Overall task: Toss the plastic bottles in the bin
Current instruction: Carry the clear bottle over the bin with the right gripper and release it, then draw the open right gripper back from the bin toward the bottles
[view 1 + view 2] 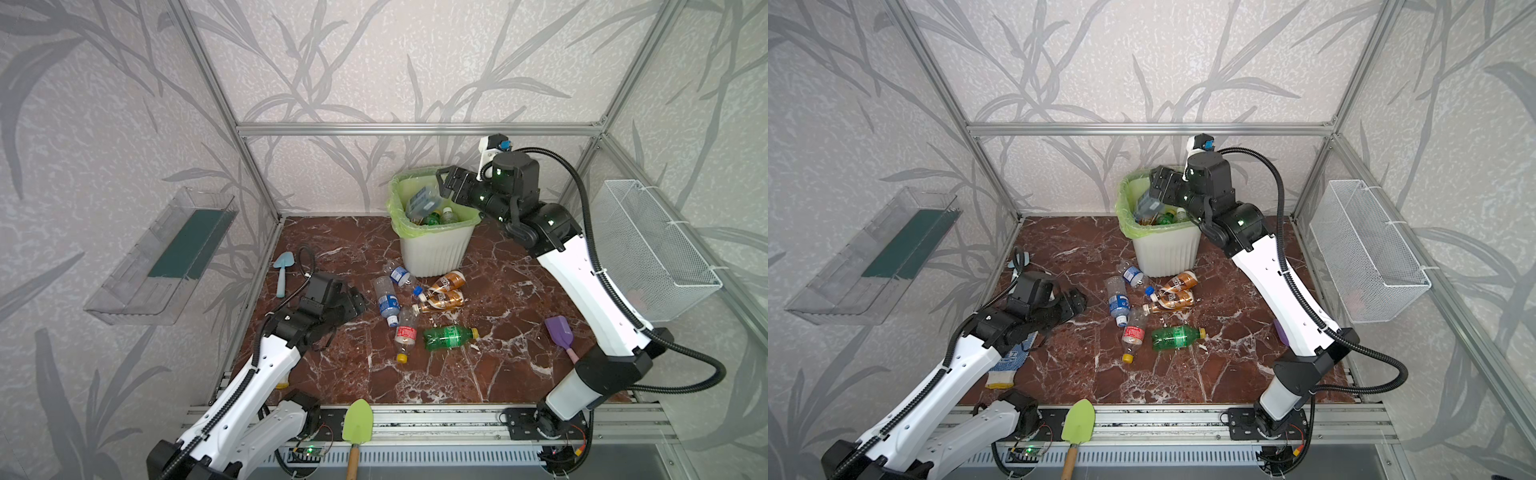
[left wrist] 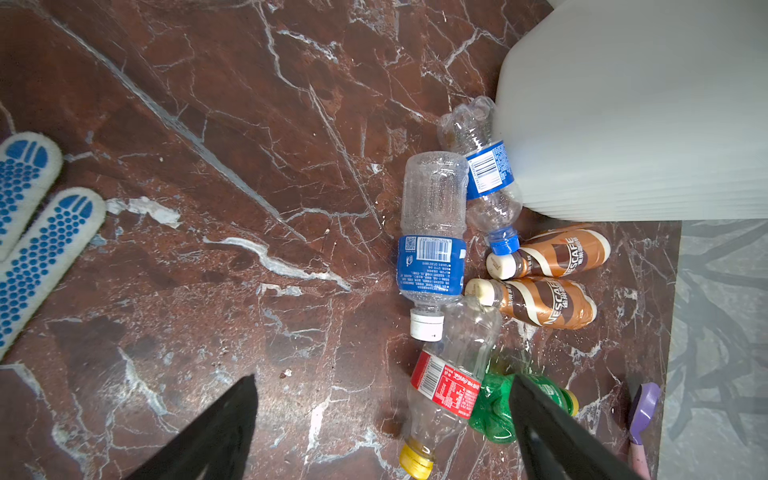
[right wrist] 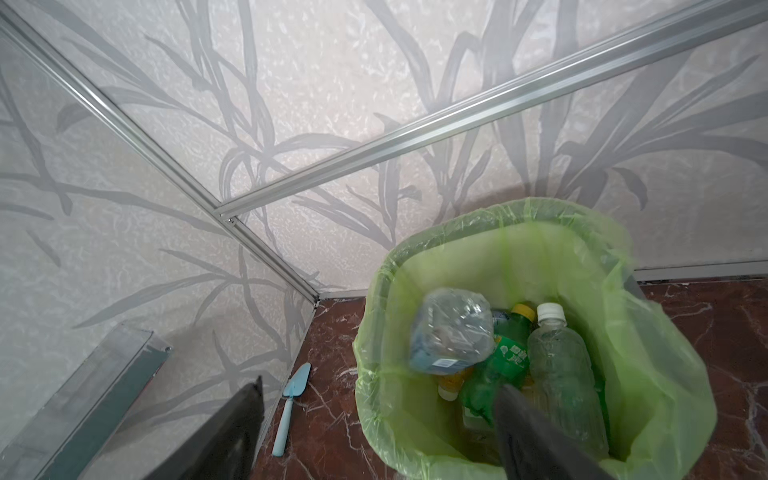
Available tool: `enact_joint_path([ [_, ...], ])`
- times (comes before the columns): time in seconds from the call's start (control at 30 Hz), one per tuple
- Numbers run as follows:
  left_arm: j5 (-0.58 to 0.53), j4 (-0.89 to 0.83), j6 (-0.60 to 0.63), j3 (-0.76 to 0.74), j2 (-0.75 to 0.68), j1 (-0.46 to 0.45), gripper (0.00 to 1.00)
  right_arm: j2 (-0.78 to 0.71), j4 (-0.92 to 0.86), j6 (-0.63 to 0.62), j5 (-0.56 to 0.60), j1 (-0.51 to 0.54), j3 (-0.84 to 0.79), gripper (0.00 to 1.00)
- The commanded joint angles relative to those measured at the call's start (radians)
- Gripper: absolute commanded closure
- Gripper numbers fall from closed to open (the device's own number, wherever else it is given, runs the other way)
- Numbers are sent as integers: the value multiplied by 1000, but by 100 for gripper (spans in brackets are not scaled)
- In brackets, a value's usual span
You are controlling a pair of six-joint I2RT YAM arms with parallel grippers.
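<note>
Right hand [image 1: 444, 183] gapes above the bin [image 1: 436, 249]; left hand [image 2: 382, 419] spread near floor bottles [image 2: 432, 249].

The scene is bright and evenly lit, with soft diffuse light from above. Shadows are faint: a pale one spreads under the clear plastic tray [image 1: 166, 257] on the left wall, and a small dark one sits beside the left arm on the marble floor [image 1: 332, 382]. Both top views bend straight frame rails outward toward the edges. In the right wrist view the blue-labelled bottle [image 3: 451, 330] over the bin [image 3: 648, 374] is smeared by motion blur. The black fingers [image 2: 216, 432] near the left wrist lens are soft, out of focus. The white bin wall [image 2: 631, 116] there is almost washed out.
</note>
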Motion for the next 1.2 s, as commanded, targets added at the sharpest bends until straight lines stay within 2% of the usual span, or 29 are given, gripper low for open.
enact_joint_path([
  [0.0, -21, -18, 2, -2, 8, 5, 7, -148, -6, -32, 56, 10, -87, 13],
  [0.2, -7, 1, -7, -13, 31, 4, 7, -352, -67, 24, 91, 4, -453, 15],
  [0.43, 27, 18, -17, -15, 74, 5, 7, -509, -84, 185, -8, 13, -873, 18],
  [0.53, 58, 24, -15, -7, 109, 4, 7, -541, -83, 235, -37, 36, -997, 18],
  [0.8, 93, 88, -28, -5, 199, 3, 9, -550, -31, 318, -92, 113, -1173, 19],
  [1.17, 100, 171, -29, 58, 364, -25, 10, -559, -12, 376, -128, 145, -1252, 19],
])
